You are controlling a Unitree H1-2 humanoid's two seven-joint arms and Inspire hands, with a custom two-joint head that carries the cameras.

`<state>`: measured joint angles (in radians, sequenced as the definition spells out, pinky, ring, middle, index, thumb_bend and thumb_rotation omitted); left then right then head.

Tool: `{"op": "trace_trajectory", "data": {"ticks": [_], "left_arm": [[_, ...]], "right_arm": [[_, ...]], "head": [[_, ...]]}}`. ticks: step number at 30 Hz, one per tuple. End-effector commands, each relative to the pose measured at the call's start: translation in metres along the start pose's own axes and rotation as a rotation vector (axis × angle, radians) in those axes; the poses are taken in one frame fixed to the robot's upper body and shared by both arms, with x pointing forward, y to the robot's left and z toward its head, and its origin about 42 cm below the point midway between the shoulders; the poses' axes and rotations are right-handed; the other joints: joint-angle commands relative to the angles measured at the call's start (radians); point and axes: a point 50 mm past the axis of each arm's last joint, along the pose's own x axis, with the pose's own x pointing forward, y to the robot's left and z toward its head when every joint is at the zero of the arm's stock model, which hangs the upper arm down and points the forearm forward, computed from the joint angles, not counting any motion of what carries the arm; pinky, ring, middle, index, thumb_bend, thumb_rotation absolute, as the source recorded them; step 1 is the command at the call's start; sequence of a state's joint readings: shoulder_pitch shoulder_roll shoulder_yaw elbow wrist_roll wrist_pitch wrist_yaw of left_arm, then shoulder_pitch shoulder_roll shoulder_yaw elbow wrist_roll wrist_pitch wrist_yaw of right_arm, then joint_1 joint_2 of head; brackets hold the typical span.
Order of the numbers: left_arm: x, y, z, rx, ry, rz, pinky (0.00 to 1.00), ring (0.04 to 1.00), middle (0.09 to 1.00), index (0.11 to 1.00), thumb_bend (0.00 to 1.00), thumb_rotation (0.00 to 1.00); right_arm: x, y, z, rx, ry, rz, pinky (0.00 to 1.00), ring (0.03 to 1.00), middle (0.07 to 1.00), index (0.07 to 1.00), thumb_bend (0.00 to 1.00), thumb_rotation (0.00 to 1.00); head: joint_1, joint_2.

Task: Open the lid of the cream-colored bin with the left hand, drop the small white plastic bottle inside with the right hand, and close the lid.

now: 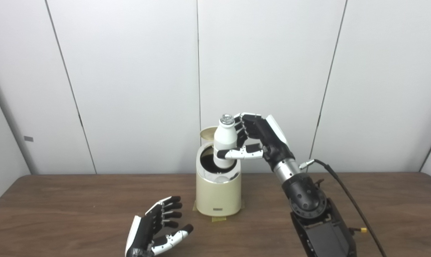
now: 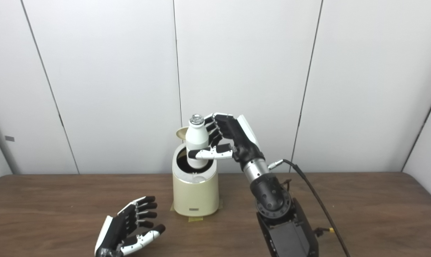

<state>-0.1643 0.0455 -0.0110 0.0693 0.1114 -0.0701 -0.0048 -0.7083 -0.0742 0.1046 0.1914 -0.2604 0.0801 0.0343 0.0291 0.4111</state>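
Bottle held upright over the open bin

The right hand [image 1: 258,141] grips the white bottle [image 1: 225,142] above the cream bin [image 1: 218,194], lid [image 1: 208,133] raised at 11 o'clock. The left hand [image 2: 130,230] rests spread, empty, at the bin's 7 o'clock; both views agree.

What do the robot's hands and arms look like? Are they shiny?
Both the left hand and the right hand are black with white plates on their backs and white thumb parts. The right hand joins a shiny silver wrist, then a chunky black forearm with round holes. A black cable with a yellow plug runs beside it.
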Motion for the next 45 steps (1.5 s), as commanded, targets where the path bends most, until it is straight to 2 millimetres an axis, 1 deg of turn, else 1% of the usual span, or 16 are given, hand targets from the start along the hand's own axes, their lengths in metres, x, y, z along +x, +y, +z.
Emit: {"op": "trace_trajectory", "data": {"ticks": [1,4,10,18,26,30,32,34,36,38,42,45], "left_arm": [[0.016,0.0,0.022,0.004,-0.096,0.007,0.62,0.703,0.758,0.784,0.69,0.05],[0.015,-0.001,0.024,0.005,-0.093,0.007,0.62,0.707,0.761,0.786,0.69,0.06],[0.015,-0.001,0.024,-0.002,-0.094,0.005,0.62,0.702,0.757,0.784,0.69,0.04],[0.015,-0.002,0.025,-0.003,-0.094,0.006,0.62,0.706,0.755,0.781,0.69,0.04],[0.014,-0.003,0.025,-0.006,-0.087,0.011,0.62,0.704,0.751,0.778,0.69,0.04],[0.012,-0.004,0.026,-0.003,-0.089,0.007,0.62,0.707,0.756,0.783,0.68,0.04],[0.012,-0.004,0.026,0.001,-0.091,0.006,0.62,0.703,0.756,0.783,0.68,0.04],[0.012,-0.004,0.026,-0.001,-0.088,0.007,0.62,0.702,0.757,0.783,0.68,0.03],[0.011,-0.004,0.026,-0.001,-0.087,0.006,0.62,0.702,0.757,0.783,0.68,0.04],[0.011,-0.003,0.026,-0.002,-0.085,0.007,0.62,0.702,0.756,0.785,0.68,0.04],[0.01,-0.003,0.026,-0.005,-0.083,0.006,0.62,0.7,0.756,0.782,0.68,0.03],[0.01,-0.003,0.026,-0.003,-0.08,0.006,0.62,0.699,0.757,0.781,0.68,0.03]], "right_arm": [[0.018,-0.012,0.023,-0.02,-0.083,-0.039,0.35,0.415,0.462,0.52,0.52,0.0],[0.02,-0.01,0.02,-0.047,-0.071,-0.038,0.36,0.428,0.465,0.511,0.52,0.0],[0.025,-0.006,0.015,-0.05,-0.076,-0.019,0.36,0.424,0.476,0.51,0.52,0.0],[0.032,-0.005,0.012,-0.058,-0.078,-0.003,0.34,0.404,0.477,0.525,0.52,0.0],[0.041,-0.001,0.008,-0.053,-0.071,-0.031,0.32,0.389,0.464,0.536,0.51,0.0],[0.046,0.001,0.006,-0.048,-0.074,-0.049,0.36,0.386,0.469,0.539,0.51,0.0],[0.047,0.001,0.006,-0.053,-0.077,-0.056,0.42,0.39,0.465,0.538,0.51,0.0],[0.049,0.002,0.005,-0.059,-0.085,-0.062,0.43,0.392,0.463,0.538,0.51,0.0],[0.051,0.002,0.005,-0.058,-0.085,-0.069,0.42,0.391,0.463,0.538,0.51,0.0],[0.053,0.002,0.004,-0.056,-0.086,-0.072,0.38,0.387,0.467,0.539,0.51,0.0],[0.053,0.001,0.001,-0.05,-0.086,-0.072,0.35,0.384,0.473,0.54,0.51,0.0],[0.053,-0.001,-0.003,-0.051,-0.076,-0.064,0.36,0.387,0.472,0.537,0.51,0.0]], "head": [[0.002,0.002],[0.003,0.006],[0.007,0.013],[0.009,0.019],[0.016,0.022],[0.019,0.026],[0.02,0.028],[0.021,0.03],[0.021,0.032],[0.02,0.034],[0.02,0.038],[0.018,0.041]]}}
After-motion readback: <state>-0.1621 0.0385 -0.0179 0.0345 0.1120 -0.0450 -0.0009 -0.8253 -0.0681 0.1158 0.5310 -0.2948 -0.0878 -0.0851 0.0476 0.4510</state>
